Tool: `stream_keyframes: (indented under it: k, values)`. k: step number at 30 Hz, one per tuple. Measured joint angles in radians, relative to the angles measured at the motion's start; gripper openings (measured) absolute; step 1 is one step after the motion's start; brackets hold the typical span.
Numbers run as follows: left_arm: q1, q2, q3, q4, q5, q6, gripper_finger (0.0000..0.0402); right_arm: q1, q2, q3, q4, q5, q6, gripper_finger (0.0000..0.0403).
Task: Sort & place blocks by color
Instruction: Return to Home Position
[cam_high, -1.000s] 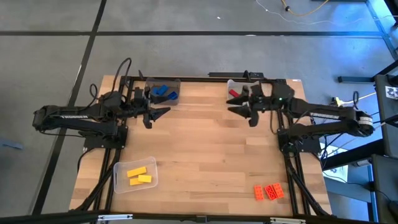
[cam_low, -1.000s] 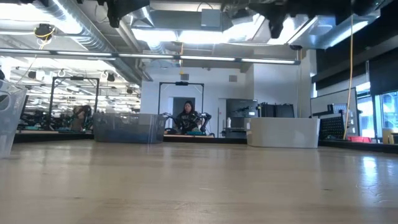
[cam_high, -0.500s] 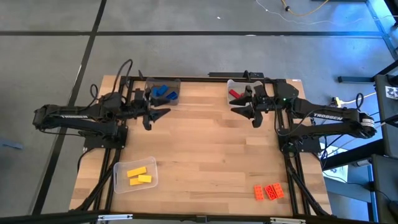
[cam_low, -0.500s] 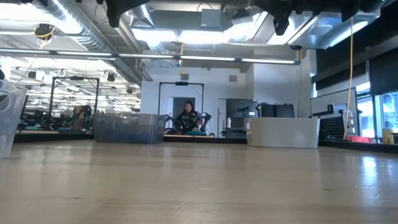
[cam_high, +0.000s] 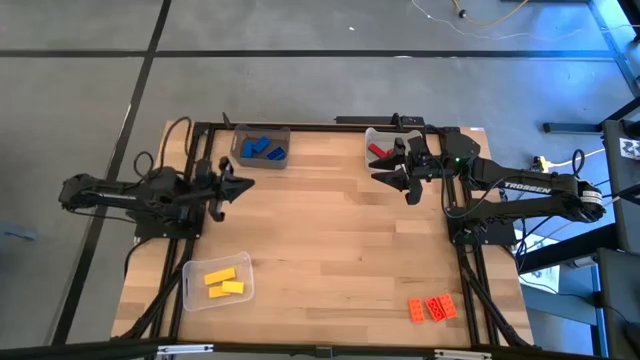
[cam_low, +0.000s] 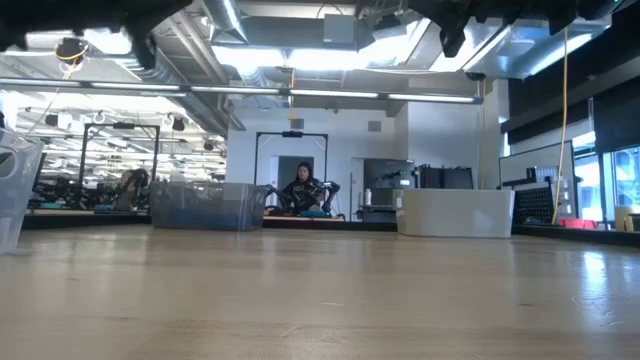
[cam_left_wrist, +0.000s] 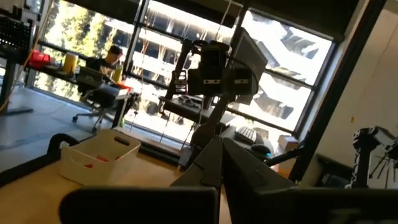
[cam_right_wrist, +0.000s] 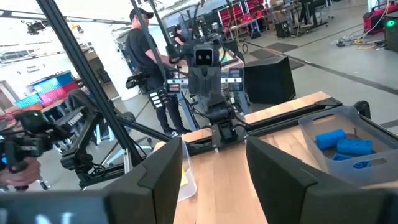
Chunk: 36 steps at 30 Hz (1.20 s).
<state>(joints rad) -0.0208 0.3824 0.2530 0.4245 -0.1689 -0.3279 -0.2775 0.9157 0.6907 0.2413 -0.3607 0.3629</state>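
The blocks are all in colour groups. The blue blocks (cam_high: 262, 149) lie in a grey bin (cam_high: 240, 140) just ahead of the left gripper (cam_high: 243, 185). The red blocks (cam_high: 377, 151) lie in another bin directly beside the right gripper (cam_high: 388, 182). The yellow blocks (cam_high: 223, 281) sit in a third bin, well behind and to the side of the left gripper. The orange blocks (cam_high: 432, 308) rest at the near corner of the tabletop (cam_high: 330, 250), far from both grippers.

What has changed is only the left arm. It has folded back toward its base, so the left gripper is now farther from the blue bin than half a second ago. Its fingers are pressed narrow together and hold nothing. The right gripper has not moved; its fingers stand wide apart and empty. I judge the sorting finished, with the arms going to rest.

Some things are hard to see. The right gripper covers part of the red bin. I cannot see any bin wall around the orange blocks, nor count them surely. In the low view no block can be made out.
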Motion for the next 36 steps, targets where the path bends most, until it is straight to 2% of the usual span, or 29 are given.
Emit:
stream_keyframes:
  k: [9,13,18,20,28,32,36]
  values:
    - [0.000,-0.285,-0.236,0.008,0.011,-0.055,0.0000,0.000,0.000,0.000,0.001,0.000,0.027,0.0180]
    - [0.001,-0.373,-0.245,-0.154,-0.019,-0.058,0.0000,0.000,0.000,0.000,0.001,0.000,0.026,0.0180]
    - [0.003,-0.377,-0.243,-0.380,-0.047,-0.058,0.0000,0.000,0.000,0.000,0.001,0.001,0.027,0.0180]
    - [0.004,-0.362,-0.242,-0.387,-0.015,-0.049,0.0000,0.000,0.000,0.000,0.000,0.000,0.026,0.0180]
    - [0.016,-0.356,-0.242,-0.387,-0.023,-0.029,0.0000,-0.001,-0.013,0.000,-0.050,0.000,0.055,0.0170]
    - [0.016,-0.357,-0.242,-0.386,-0.025,-0.029,0.0000,-0.002,-0.072,-0.007,-0.157,-0.005,0.010,0.0130]
    - [0.016,-0.357,-0.242,-0.386,-0.026,-0.029,0.0000,-0.002,-0.164,-0.109,-0.135,-0.007,-0.022,0.0036]
